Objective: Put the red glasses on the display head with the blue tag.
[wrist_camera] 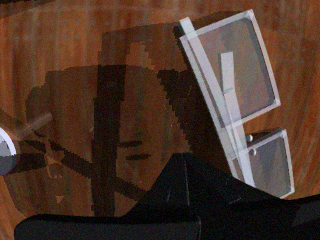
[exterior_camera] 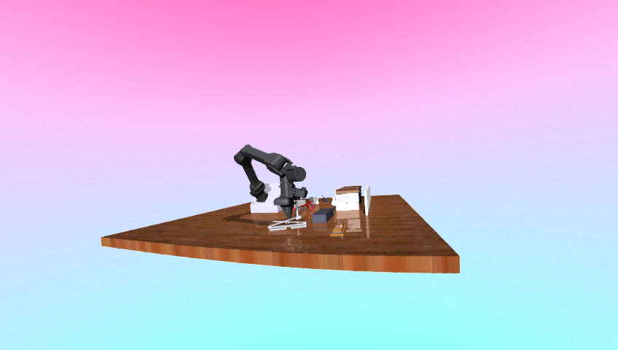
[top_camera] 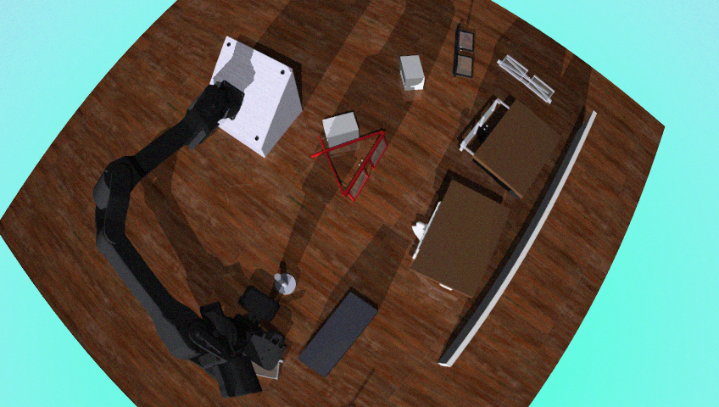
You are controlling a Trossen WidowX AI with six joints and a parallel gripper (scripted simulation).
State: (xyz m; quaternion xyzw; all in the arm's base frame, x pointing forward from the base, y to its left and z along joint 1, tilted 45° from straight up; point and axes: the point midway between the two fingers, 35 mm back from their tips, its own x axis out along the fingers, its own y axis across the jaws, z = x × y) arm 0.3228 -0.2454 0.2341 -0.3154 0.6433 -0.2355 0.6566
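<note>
My jaws are closed fully, fingertips together with nothing between them. My black gripper (exterior_camera: 288,216) (wrist_camera: 180,160) points down, low over the brown wooden table (top_camera: 242,226) (exterior_camera: 368,249) (wrist_camera: 75,100), just beside the clear-framed glasses with folded temples (exterior_camera: 287,225) (wrist_camera: 275,80). My black jointed arm (top_camera: 151,277) (exterior_camera: 262,154) reaches up from the white wedge-shaped stand (top_camera: 262,100) (exterior_camera: 265,205), bends high at the elbow and drops at the wrist. The red-framed glasses (top_camera: 360,169) (exterior_camera: 310,205) lie well apart from me, temples crossed, near a pale grey block (top_camera: 340,128); they are on neither display head. The dark slate-coloured box (top_camera: 337,332) (exterior_camera: 323,215) sits between me and the long white upright panel (top_camera: 521,242) (exterior_camera: 367,200) to the right in the exterior view.
</note>
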